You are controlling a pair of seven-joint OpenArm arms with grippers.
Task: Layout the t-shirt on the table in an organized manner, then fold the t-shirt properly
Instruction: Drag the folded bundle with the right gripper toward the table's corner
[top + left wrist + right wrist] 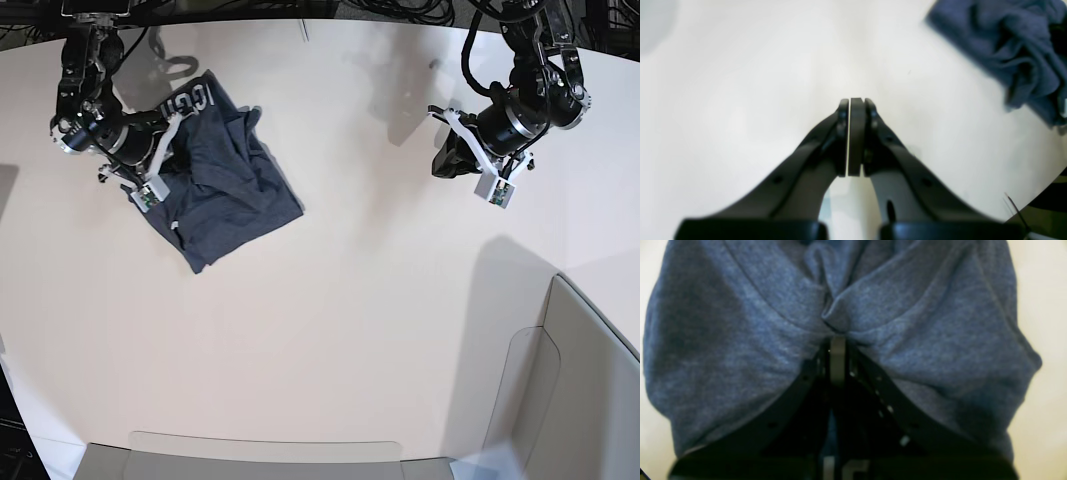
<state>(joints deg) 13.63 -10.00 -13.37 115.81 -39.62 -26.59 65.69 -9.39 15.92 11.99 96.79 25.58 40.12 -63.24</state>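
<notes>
Cloth is the whole problem here: the dark navy-blue heathered short-sleeved t-shirt point(222, 192) lies bunched and creased on the large smooth off-white table point(330, 330), toward the side served by the right arm, with white block lettering showing on its far edge. It looks light, soft and limp, so it will likely sag and drape from any single grip point, slide easily over the smooth tabletop, and keep its folds until pulled taut. Nothing about it seems fragile. Good places to take hold would probably be the shoulder seams or the hem corners, one per arm, so that the fabric can be stretched flat between them; which wrinkled ridge is a seam and which a plain fold cannot be told from these views.

The right gripper point(838, 350) is clamped on a gathered pleat of the t-shirt, the fabric radiating in tight creases from the pinch and filling almost the whole wrist view. The left gripper point(853, 106) has its jaws pressed together on nothing, hanging above bare table, well apart from the garment, which shows only in the corner of its own camera.

Grey translucent plastic bin walls point(560, 390) stand along the near edge and corner of the table; what can be seen of them holds nothing, though the inside is mostly out of view.
</notes>
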